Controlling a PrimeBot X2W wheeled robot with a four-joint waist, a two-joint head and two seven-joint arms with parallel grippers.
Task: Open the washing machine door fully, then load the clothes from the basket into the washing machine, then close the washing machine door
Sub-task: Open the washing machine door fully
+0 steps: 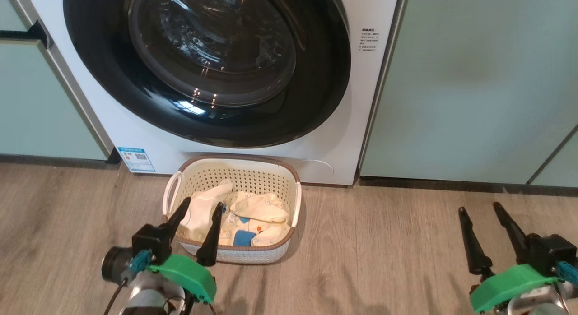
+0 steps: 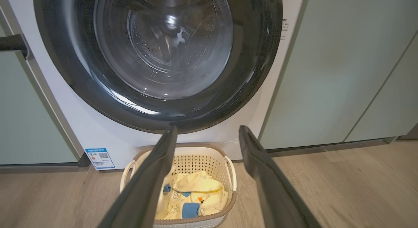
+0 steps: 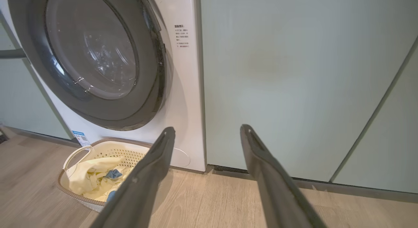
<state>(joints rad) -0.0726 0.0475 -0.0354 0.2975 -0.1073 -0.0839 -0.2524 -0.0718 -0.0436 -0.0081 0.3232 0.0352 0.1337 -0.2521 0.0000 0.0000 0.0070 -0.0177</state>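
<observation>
Left claw (image 1: 203,203): fingers spread wide, empty, tips over the near rim of the basket (image 1: 244,175); contact can't be told. Right claw (image 1: 479,207): spread just as wide, empty, over bare floor (image 1: 384,261), well right of the basket. Basket sits on the floor just before the washer (image 1: 343,139), below the door (image 1: 316,103). Clothes (image 1: 259,213) heaped inside, blue patch (image 1: 245,237) on the near side. Door slightly ajar, right edge off the washer front. Blue sticker (image 1: 136,159) with QR code at washer's lower left; text too small to read. Print block (image 1: 369,40) right of door, unreadable. Green cabinets (image 1: 474,80) on both sides.
</observation>
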